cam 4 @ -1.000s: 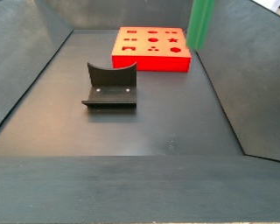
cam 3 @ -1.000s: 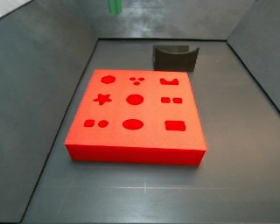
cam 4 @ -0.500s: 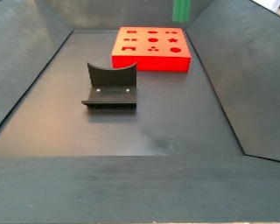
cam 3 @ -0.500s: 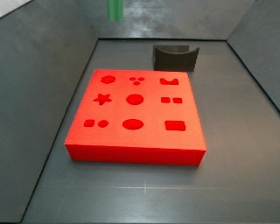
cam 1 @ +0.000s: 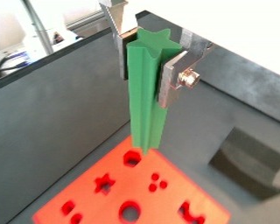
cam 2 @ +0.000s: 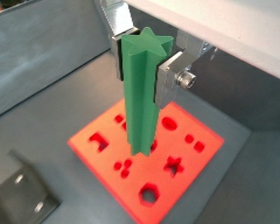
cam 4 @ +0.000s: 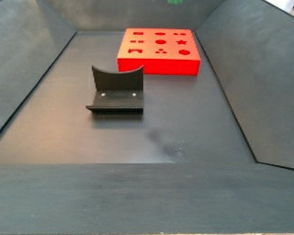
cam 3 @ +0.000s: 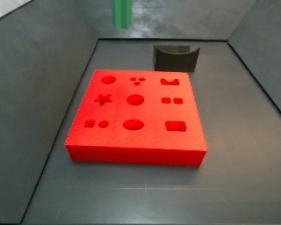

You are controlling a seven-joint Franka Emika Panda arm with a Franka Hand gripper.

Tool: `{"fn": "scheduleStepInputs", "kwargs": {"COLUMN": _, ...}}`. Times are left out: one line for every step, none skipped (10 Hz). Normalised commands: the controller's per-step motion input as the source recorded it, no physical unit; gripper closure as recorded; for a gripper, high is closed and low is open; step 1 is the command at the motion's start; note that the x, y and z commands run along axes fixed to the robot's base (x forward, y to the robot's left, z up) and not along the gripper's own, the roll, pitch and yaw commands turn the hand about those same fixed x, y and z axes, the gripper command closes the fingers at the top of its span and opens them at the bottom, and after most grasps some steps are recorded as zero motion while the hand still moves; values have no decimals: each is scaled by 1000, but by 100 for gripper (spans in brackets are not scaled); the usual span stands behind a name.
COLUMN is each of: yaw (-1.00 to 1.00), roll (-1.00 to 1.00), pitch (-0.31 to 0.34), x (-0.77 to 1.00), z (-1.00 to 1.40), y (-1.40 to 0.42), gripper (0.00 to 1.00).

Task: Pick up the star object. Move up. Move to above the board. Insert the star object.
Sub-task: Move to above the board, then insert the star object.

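My gripper (cam 1: 150, 48) is shut on the star object (cam 1: 145, 96), a tall green peg with a star-shaped end, and holds it upright near its upper end. Both wrist views show this grip, with the gripper (cam 2: 143, 52) on the peg (cam 2: 140, 96). The board (cam 1: 78, 188) is a flat red block with shaped holes, and it lies well below the peg's lower end. In a wrist view the board (cam 2: 213, 131) lies under the peg. In a side view only the peg's lower end (cam 3: 123, 12) shows, high above the board's (cam 3: 154, 145) far side. The gripper itself is out of both side views.
The dark fixture (cam 3: 176, 58) stands on the floor behind the board, and in a side view the fixture (cam 4: 115, 90) is in front of the board (cam 4: 160, 64). It also shows in a wrist view (cam 1: 254, 162). Sloped dark walls enclose the floor.
The gripper has carried the green peg sideways toward the board. In one side view more of the peg now hangs into the frame; in the other it has almost slid out at the top.
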Motion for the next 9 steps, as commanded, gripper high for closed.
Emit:
{"fn": "scheduleStepInputs", "kwargs": {"yaw": 11, "roll": 24, "pitch": 125, "x": 340, "z": 170, "y": -934, "gripper": 100}}
{"fn": "scheduleStepInputs", "kwargs": {"yaw": 11, "roll": 46, "pitch": 129, "x": 273, "z": 118, "y": -652, "gripper": 100}}
{"fn": "scheduleStepInputs", "kwargs": {"yaw": 9, "roll": 68, "pitch": 129, "x": 207, "z": 73, "y": -402, "gripper": 100}}
{"fn": "scheduleStepInputs", "kwargs": {"yaw": 8, "roll": 83, "pitch": 116, "x": 131, "z": 35, "y": -172, "gripper": 100}}
{"fn": "scheduleStepInputs", "kwargs": {"yaw": 0, "roll": 9, "pitch": -3, "x": 0, "z": 0, "y": 0, "gripper": 100}}
{"fn": "scheduleStepInputs", "kwargs": {"yaw": 0, "roll": 0, "pitch": -19, "x": 0, "z": 0, "y": 0, "gripper": 100}}
{"fn": "scheduleStepInputs", "kwargs": {"yaw": 0, "roll": 0, "pitch": -13, "x": 0, "z": 0, "y": 0, "gripper": 100}}
{"fn": "scheduleStepInputs", "kwargs": {"yaw": 0, "roll": 0, "pitch": -4, "x": -14, "z": 0, "y": 26, "gripper": 100}}
{"fn": "scheduleStepInputs", "kwargs": {"yaw": 0, "roll": 0, "pitch": 0, "x": -29, "z": 0, "y": 3, "gripper": 100}}
